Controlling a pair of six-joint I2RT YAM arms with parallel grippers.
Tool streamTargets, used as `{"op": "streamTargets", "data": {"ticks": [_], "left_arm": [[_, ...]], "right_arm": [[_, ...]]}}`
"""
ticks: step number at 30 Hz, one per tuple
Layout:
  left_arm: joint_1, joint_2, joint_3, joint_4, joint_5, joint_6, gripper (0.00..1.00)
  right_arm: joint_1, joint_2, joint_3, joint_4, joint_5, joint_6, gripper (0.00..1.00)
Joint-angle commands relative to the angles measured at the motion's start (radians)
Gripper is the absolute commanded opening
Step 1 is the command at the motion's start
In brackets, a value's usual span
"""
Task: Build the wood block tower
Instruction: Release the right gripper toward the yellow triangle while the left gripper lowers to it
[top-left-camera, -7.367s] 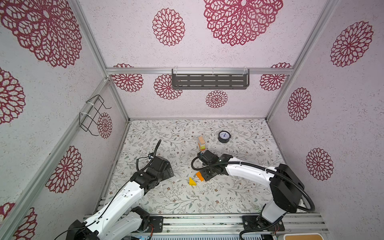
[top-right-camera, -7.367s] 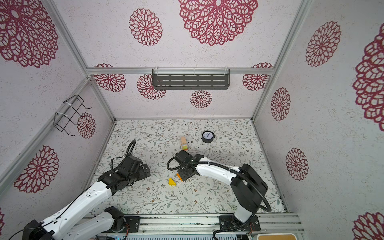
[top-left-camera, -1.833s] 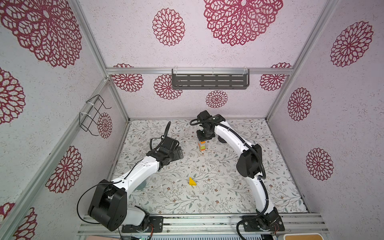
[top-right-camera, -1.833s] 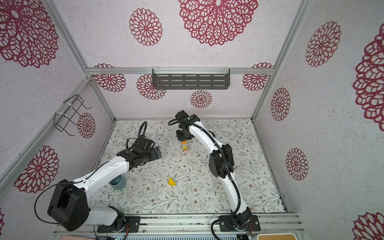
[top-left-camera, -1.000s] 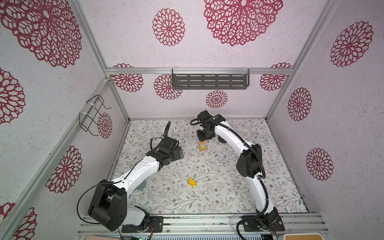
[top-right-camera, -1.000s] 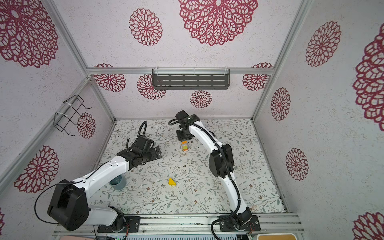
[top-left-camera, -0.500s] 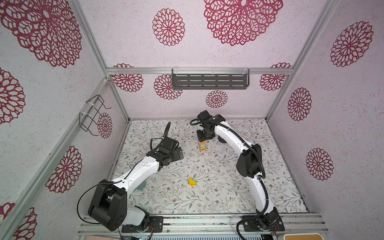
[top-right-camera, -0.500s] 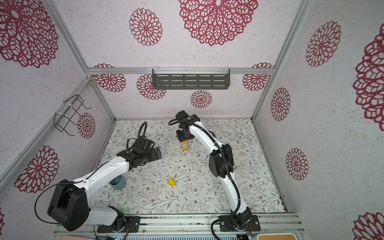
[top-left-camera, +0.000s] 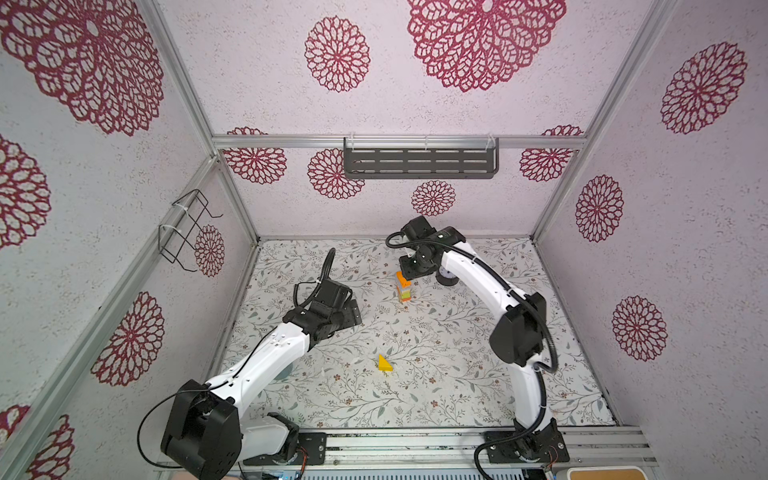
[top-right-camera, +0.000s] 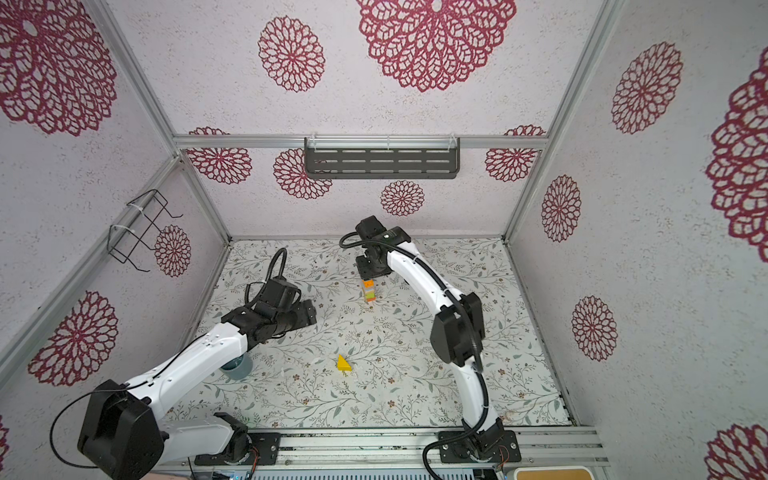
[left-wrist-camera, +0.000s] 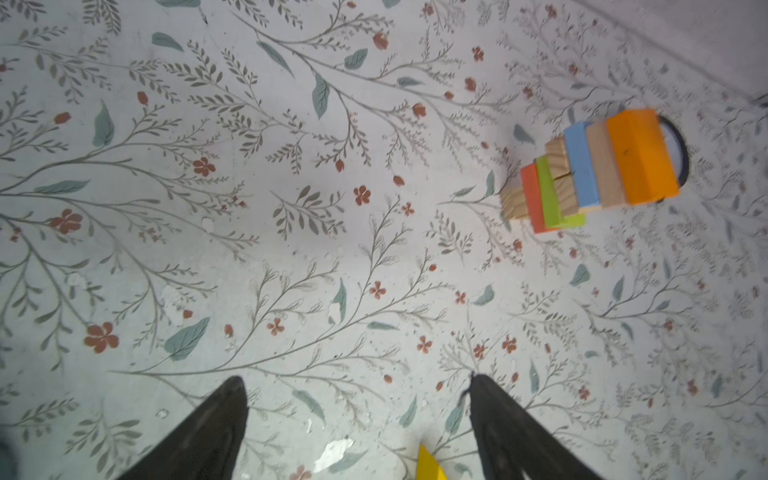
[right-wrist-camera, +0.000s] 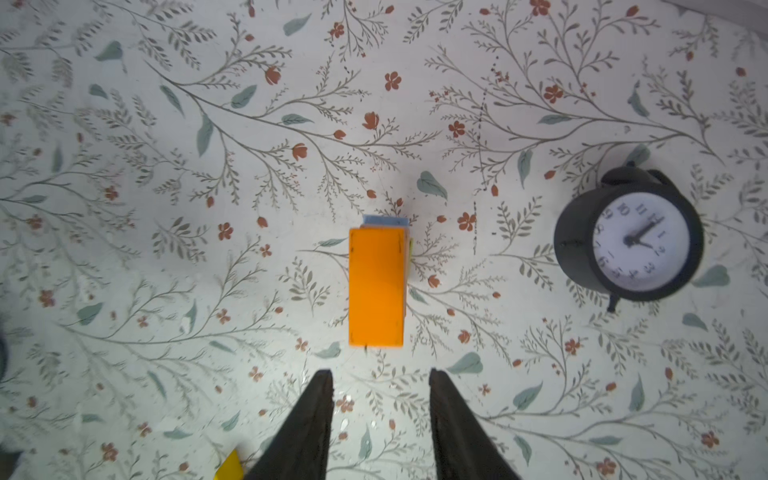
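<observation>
Right gripper (right-wrist-camera: 380, 376) hangs right over the tower (right-wrist-camera: 376, 286), jaws parted and empty, nothing pinched between them! The orange block (left-wrist-camera: 640, 158) caps the stack and sits free, just ahead of the black fingertips in the right wrist view. Beneath it, from the left wrist view: tan, blue, natural wood, green, red, and a wood cube at the base. In both top views the tower stands toward the back middle of the floral mat (top-left-camera: 457, 374). The gripper is between its 12 and 1 o'clock, and the black clock (right-wrist-camera: 631, 241) sits near it at 3 o'clock. Over at the tower's 8 o'clock, well apart, the left gripper (left-wrist-camera: 357, 380) hovers spread wide, holding nothing. A yellow wedge (top-left-camera: 384, 363) lies alone on the mat at the tower's 6 o'clock, well apart from it.
</observation>
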Motion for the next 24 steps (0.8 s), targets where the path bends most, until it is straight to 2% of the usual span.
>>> {"op": "streamTargets", "data": {"ticks": [1,6,7,8,13,17,20,24], "left_arm": [[-0.054,-0.037,-0.036,-0.052,-0.011,-0.029,0.63],[-0.168,-0.073,-0.115,-0.027,-0.032,-0.101,0.24],[-0.194,-0.078,-0.133,-0.013,-0.036,-0.122,0.08],[-0.221,-0.079,-0.150,0.000,-0.045,-0.146,0.00],[-0.329,-0.080,-0.255,0.145,-0.039,-0.247,0.00],[-0.392,-0.073,-0.311,0.226,-0.044,-0.307,0.00],[-0.421,-0.060,-0.338,0.274,-0.044,-0.333,0.00],[-0.439,-0.033,-0.382,0.381,-0.025,-0.341,0.00]], "right_arm": [[0.041,-0.196,-0.159,0.111,-0.014,0.015,0.33],[0.082,-0.399,-0.514,0.302,-0.117,0.086,0.22],[0.090,-0.439,-0.592,0.350,-0.150,0.105,0.20],[0.096,-0.477,-0.668,0.395,-0.183,0.124,0.18],[0.115,-0.626,-0.983,0.580,-0.243,0.205,0.11],[0.125,-0.699,-1.207,0.791,-0.360,0.308,0.12],[0.149,-0.701,-1.292,0.893,-0.379,0.354,0.15],[0.180,-0.678,-1.340,0.974,-0.346,0.393,0.15]]}}
